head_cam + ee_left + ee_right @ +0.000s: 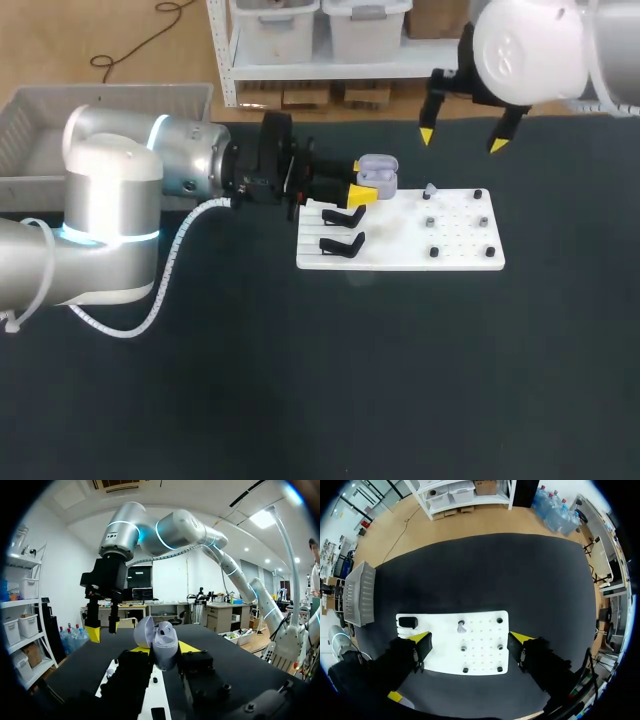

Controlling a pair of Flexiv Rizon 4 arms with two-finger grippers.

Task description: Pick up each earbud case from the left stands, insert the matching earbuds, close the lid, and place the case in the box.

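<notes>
Head view: left gripper (365, 190) grips the lavender earbud case (378, 170), lid open, at the left end of the white board (400, 258). Left wrist view: case sits between both yellow tips. Right wrist view: right gripper (470, 647) hangs wide open, empty, above the board.

Pale lilac earbud case (377, 171), lid open, in L gripper (362, 193)
</notes>
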